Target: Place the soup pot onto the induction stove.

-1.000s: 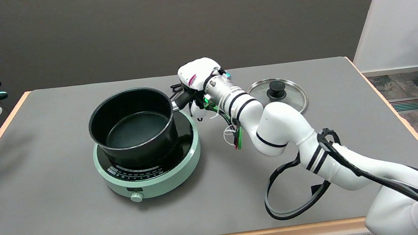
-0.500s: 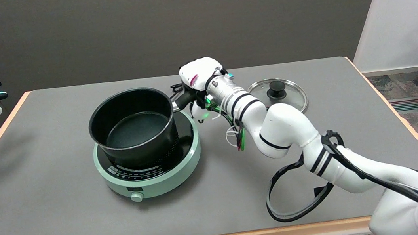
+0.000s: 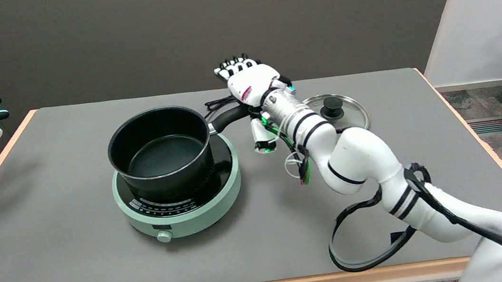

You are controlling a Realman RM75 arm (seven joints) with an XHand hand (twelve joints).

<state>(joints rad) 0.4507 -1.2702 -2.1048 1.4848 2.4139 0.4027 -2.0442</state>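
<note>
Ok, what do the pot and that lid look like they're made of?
Soup pot: looks like metal with a matte black, probably non-stick coating; dull sheen, speckled inner base, black likely plastic handle. Lid: seems clear glass in a shiny metal rim, with a black knob.

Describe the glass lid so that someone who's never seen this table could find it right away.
Start at the grey table and find the mint-green induction stove carrying the black soup pot. Look past the white right arm toward the far right: the lid lies flat there, the only clear, metal-rimmed disc, with a black knob.

robot hand now off the soup pot handle, fingers spread.
</note>
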